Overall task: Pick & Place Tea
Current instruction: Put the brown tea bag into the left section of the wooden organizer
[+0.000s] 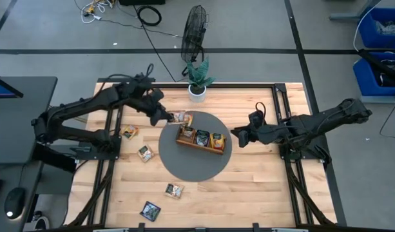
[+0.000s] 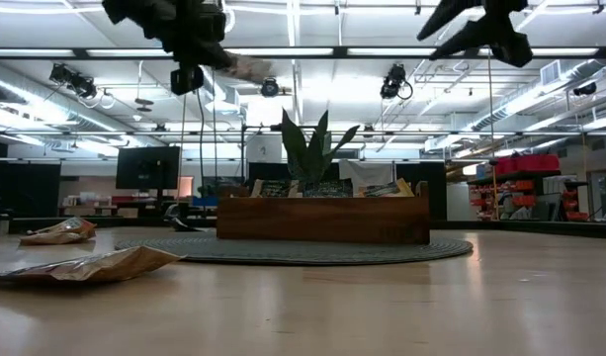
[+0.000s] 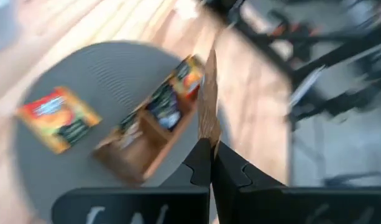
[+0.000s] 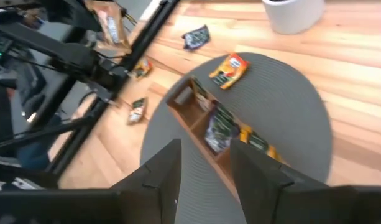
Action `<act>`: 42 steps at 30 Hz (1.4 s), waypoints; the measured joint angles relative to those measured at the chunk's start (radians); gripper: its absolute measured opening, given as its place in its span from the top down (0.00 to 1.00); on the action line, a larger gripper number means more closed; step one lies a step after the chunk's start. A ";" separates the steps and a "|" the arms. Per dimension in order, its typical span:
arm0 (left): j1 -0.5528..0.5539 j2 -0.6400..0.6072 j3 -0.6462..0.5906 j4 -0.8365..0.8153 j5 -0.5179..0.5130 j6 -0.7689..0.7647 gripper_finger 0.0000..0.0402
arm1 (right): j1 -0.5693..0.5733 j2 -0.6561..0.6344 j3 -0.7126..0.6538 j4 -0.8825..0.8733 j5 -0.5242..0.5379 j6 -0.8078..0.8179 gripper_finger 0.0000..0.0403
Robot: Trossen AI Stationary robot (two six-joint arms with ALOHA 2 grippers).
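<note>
The held tea sachet (image 3: 208, 93) was pinched edge-on between the closed fingers of the left gripper (image 1: 163, 116), above the rim of the round grey mat (image 1: 184, 169) just beside the wooden tray (image 1: 200, 143). The left wrist view showed this grip; the low view showed the sachet raised well above the table. An orange-yellow sachet (image 4: 229, 70) lay flat on the mat near the tray, plain in both wrist views but partly hidden under the gripper from above. The tray's compartments held several upright sachets. Four loose sachets (image 1: 145, 153) lay on the wooden table (image 1: 261, 193) left of and in front of the mat. The right gripper (image 1: 238, 138) hovered at the mat's right edge, fingers (image 4: 159, 177) parted and empty. A potted plant (image 1: 198, 80) stood behind the mat.
</note>
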 joint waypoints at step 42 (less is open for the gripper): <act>-0.284 0.467 0.507 -0.496 -0.242 0.583 1.00 | -0.146 0.201 0.000 0.406 -0.268 -0.627 0.64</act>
